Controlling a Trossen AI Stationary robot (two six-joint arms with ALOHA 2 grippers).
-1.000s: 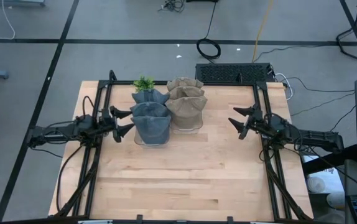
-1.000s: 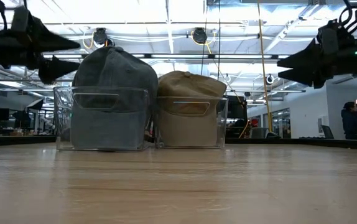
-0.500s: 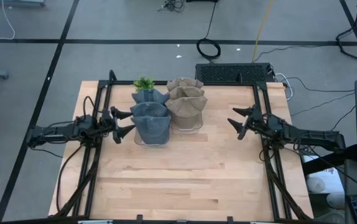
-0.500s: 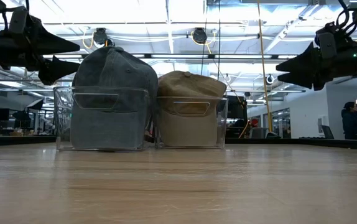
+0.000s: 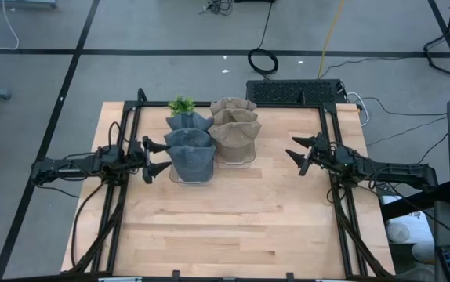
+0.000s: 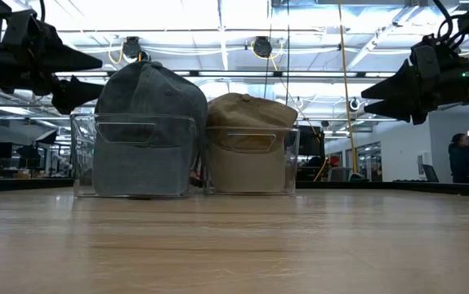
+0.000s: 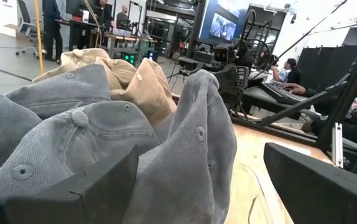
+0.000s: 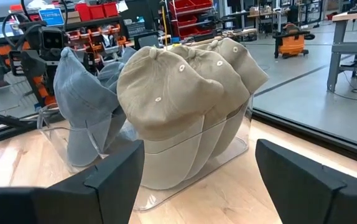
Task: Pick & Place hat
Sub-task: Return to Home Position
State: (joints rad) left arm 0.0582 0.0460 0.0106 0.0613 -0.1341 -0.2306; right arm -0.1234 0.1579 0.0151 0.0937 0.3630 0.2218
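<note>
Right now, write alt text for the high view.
Two clear bins sit side by side on a wooden table, blue caps filling the left, tan caps the right. Left gripper and right gripper hover alongside, jaws open, empty.

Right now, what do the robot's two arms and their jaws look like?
Both the left arm and right arm are slim, matte black and built of jointed segments, with black cables looping alongside. Each ends in jaws of two pointed, wedge-shaped black pieces. No markings are legible.
</note>
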